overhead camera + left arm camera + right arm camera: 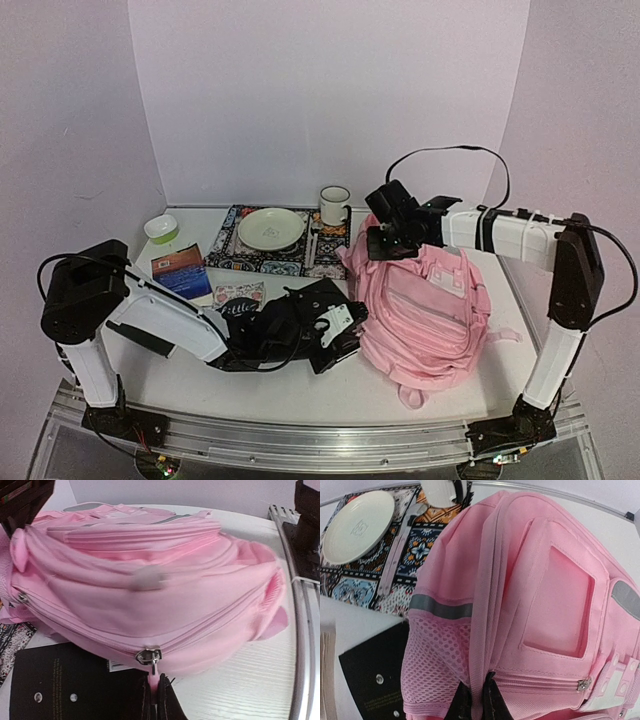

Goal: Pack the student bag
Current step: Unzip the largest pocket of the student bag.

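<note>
The student bag (pixel 430 310) is a large pink backpack lying on the right half of the table. In the left wrist view the student bag (pixel 150 580) fills the frame, and my left gripper (pixel 154 687) is shut on the pink pull tab (pixel 152 679) that hangs from a metal zip slider (pixel 148 656). From above, the left gripper (pixel 345 325) sits at the bag's left edge. My right gripper (pixel 477 690) is shut on a fold of the pink fabric at the bag's far end (pixel 540 605); from above, that right gripper (pixel 385 245) hovers over the bag's top.
A black book (pixel 65 685) lies beside and partly under the bag. A blue book (pixel 183 272) and a patterned booklet (pixel 238 298) lie at the left. A placemat (pixel 230 255) carries a plate (pixel 271 229) and a mug (pixel 334 205). A green bowl (pixel 162 230) stands far left.
</note>
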Robot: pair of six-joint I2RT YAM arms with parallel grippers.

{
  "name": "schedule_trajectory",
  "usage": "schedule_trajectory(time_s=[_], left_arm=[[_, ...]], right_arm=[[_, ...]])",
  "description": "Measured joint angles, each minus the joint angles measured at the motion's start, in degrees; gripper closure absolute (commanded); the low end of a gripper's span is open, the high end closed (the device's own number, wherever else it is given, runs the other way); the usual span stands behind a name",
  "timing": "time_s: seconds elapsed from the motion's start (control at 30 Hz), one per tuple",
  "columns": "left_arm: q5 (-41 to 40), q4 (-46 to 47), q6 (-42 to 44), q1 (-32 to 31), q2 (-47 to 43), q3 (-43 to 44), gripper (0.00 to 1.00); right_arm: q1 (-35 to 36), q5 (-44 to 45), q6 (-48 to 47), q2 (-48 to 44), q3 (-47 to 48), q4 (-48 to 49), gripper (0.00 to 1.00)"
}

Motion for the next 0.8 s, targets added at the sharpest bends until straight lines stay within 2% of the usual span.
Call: schedule_trajectory(time_s=[0.13,0.27,0.4,0.53,0.67,0.8], left_arm=[[1.7,-0.3,-2.6,-0.9,-0.4,0.0,1.00],[1.0,-0.9,-5.3,-0.7,-0.4,-0.3,1.00],[0.9,-1.9,-6.6,-0.5,-0.4,-1.1,1.00],[2.0,-3.8,-6.8,0.1,-0.4,-1.2,1.00],[2.7,-4.5,-7.8,0.7,-0.4,-1.4,1.00],[2.8,-4.5,-8.7,0.9,-0.8,-1.5,1.00]], right_arm=[[-1.3,3.2,0.8,4.9,5.5,-0.4,0.98],[-1.4,3.2,0.9,8.3,8.4,-1.7,0.79],[-1.9,0.1,0.0,7.8,8.3,-1.2,0.61],[-2.8,-4.1,0.4,2.2,2.6,-1.0,0.49],[-2.3,-8.3,2.0,-4.8,-2.5,-2.5,0.42],[1.3,-12.0,3.3,-8.1,-4.0,-4.5,0.37]])
